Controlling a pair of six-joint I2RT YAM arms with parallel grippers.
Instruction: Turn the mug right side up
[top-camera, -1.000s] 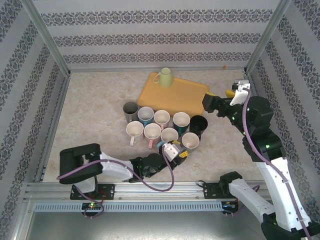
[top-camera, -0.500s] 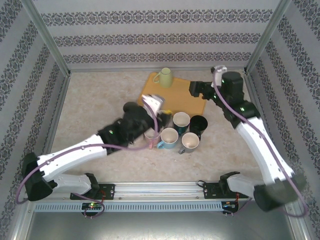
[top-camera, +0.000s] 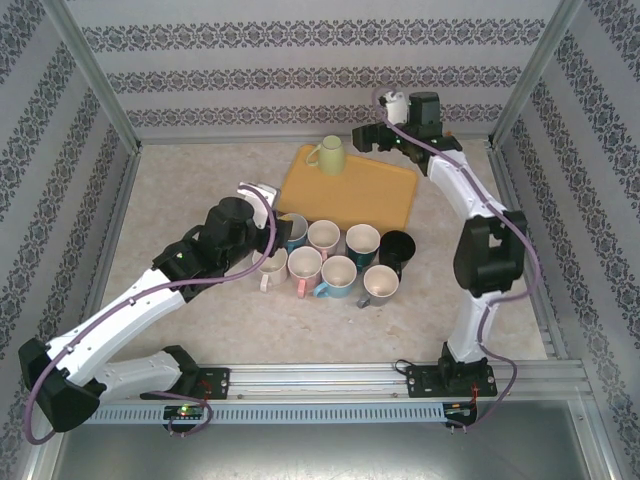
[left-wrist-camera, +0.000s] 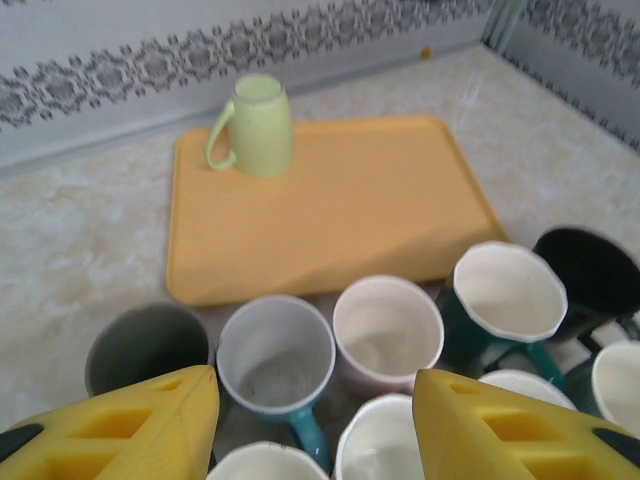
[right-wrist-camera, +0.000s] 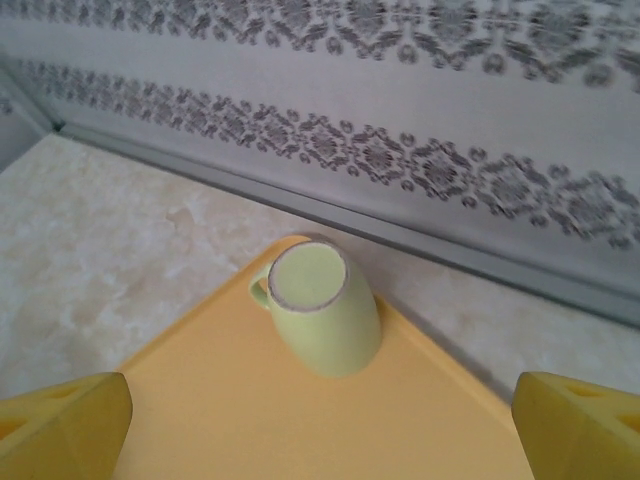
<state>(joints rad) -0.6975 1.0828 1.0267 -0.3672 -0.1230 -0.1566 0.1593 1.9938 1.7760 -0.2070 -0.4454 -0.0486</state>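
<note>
On orange tray (top-camera: 372, 196), green mug (top-camera: 329, 156) upside down; left jaws open, right jaws wide open

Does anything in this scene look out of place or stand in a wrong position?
Yes. The light green mug stands upside down, base up, alone at the far left corner of the orange tray. The other mugs stand mouth up on the table beside the tray.
</note>
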